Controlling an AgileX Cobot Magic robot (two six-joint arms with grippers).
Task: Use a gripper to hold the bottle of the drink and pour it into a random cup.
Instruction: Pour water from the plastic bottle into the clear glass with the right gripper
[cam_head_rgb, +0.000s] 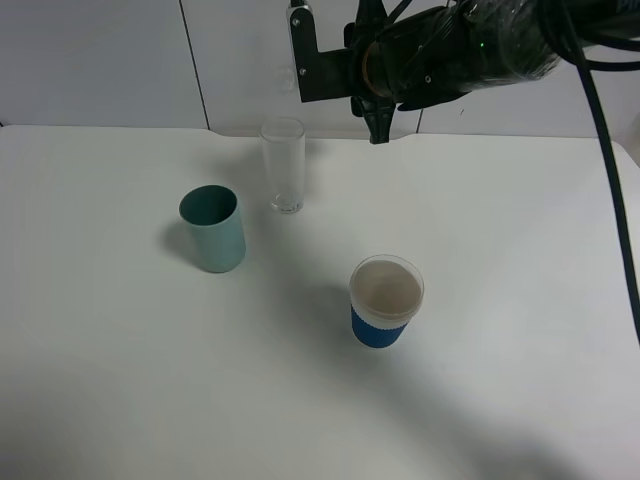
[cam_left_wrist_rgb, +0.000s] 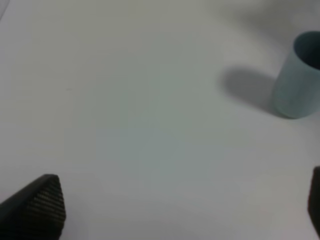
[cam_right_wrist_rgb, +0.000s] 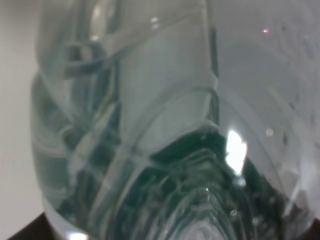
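My right gripper (cam_head_rgb: 366, 82) is shut on the bottle (cam_head_rgb: 322, 72) and holds it high over the back of the table. Behind the black gripper, the bottle is mostly hidden from the exterior camera and its pale neck (cam_head_rgb: 298, 25) is at the left end. In the right wrist view the clear bottle (cam_right_wrist_rgb: 150, 125) fills the frame, with green low down. The tall clear glass cup (cam_head_rgb: 283, 165) stands upright on the table, below the bottle and slightly left of it. My left gripper (cam_left_wrist_rgb: 175, 210) is open and empty above the bare table, and is out of the exterior view.
A teal plastic cup (cam_head_rgb: 213, 228) stands left of the glass and shows in the left wrist view (cam_left_wrist_rgb: 300, 75). A white paper cup with a blue sleeve (cam_head_rgb: 386, 301) stands in front, to the right. The white table (cam_head_rgb: 120, 380) ends at a wall behind.
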